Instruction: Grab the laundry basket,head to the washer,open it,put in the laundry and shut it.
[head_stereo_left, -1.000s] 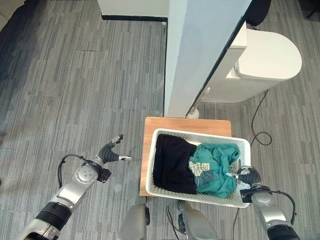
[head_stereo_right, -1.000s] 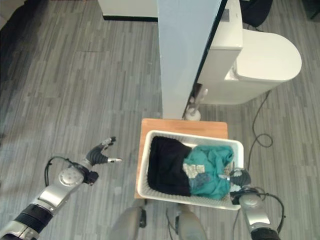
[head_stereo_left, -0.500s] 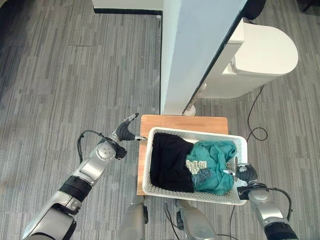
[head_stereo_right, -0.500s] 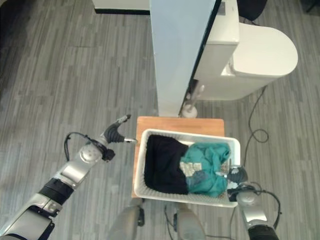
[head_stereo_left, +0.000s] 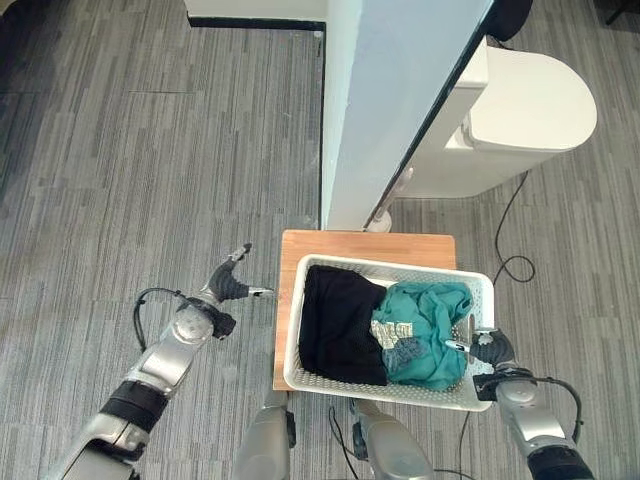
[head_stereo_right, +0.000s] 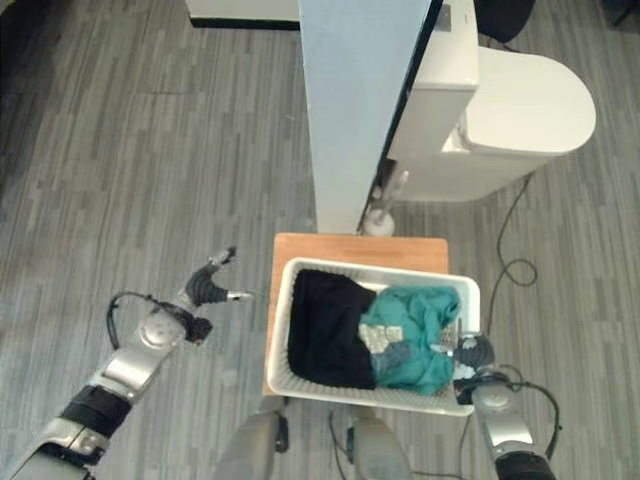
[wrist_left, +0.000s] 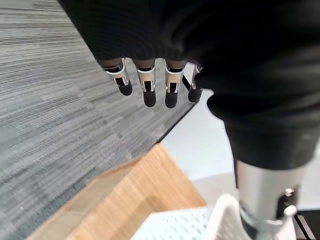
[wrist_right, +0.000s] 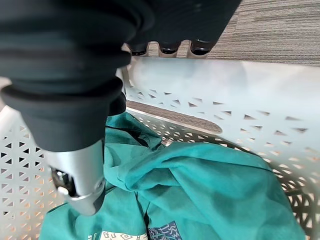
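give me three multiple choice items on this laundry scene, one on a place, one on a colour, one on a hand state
1. What does the white basket rest on?
A. the wooden stand
B. the bare floor
C. the white machine's top

2. What colours are the clothes in the basket?
A. red and yellow
B. black and teal
C. all white

3. How is the left hand?
A. curled round the basket rim
B. holding a garment
C. open, beside the basket, apart from it

Key: 1 A, wood shows under and beside the basket; 2 B, a black garment lies beside a teal one; 3 C, straight fingers hover over floor.
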